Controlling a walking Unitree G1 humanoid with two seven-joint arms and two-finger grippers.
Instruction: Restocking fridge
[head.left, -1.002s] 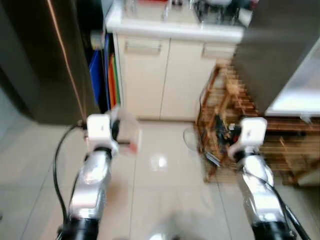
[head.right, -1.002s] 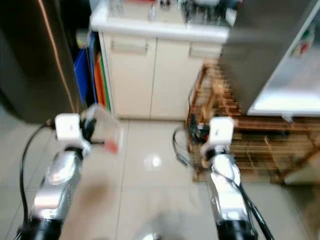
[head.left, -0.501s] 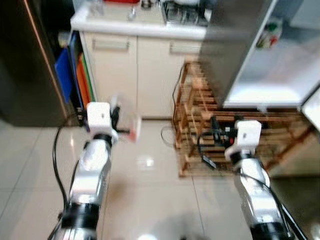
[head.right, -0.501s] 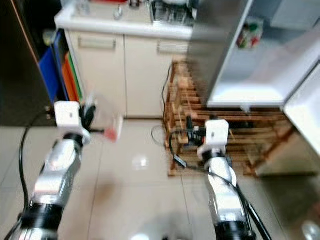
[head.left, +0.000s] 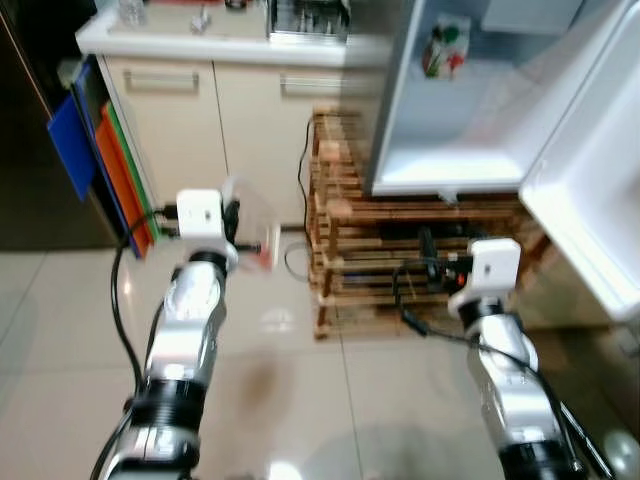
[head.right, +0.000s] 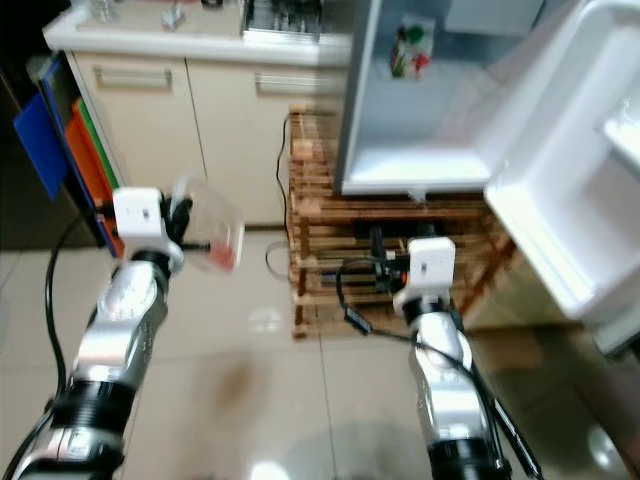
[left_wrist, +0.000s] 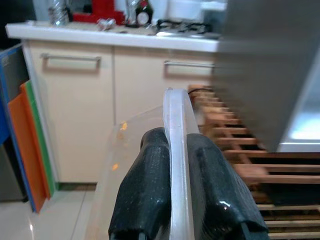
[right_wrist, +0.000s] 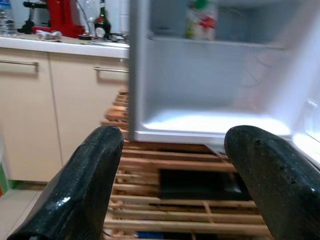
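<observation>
Far left, blue and orange boards lean beside the cabinet; the table above it carries bottles and a red appliance. The left claw is raised over the floor, its fingers pinched tight on the rim of a clear tub with something red inside. A wooden rack stands under the open fridge, whose shelf holds a few items. The right claw faces the fridge, fingers spread wide, gripping nothing.
</observation>
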